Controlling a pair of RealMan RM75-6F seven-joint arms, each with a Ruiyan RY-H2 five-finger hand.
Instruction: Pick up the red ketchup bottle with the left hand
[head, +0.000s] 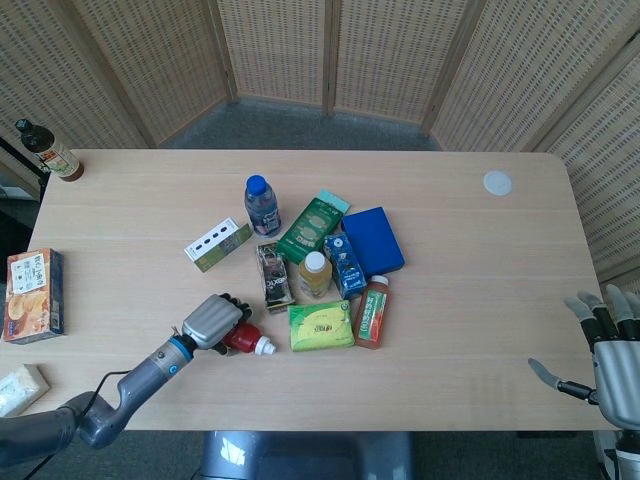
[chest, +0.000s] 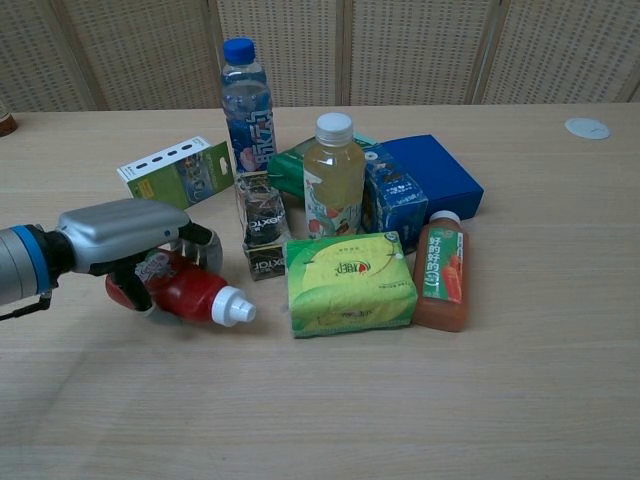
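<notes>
The red ketchup bottle (chest: 182, 291) with a white cap lies on its side, cap pointing right, just left of the green pack; in the head view the ketchup bottle (head: 243, 341) shows as a small red shape. My left hand (chest: 125, 236) wraps over the bottle's body from above and grips it; the left hand (head: 212, 322) sits at the table's front left. Whether the bottle touches the table I cannot tell. My right hand (head: 608, 355) hangs open off the table's front right corner, fingers spread.
A green pack (chest: 350, 282), an orange juice bottle (chest: 440, 270), a yellow drink bottle (chest: 333, 176), a water bottle (chest: 246, 108), a blue box (chest: 430, 175) and a small white-green box (chest: 178, 175) crowd the middle. An orange box (head: 32, 295) lies at the left edge.
</notes>
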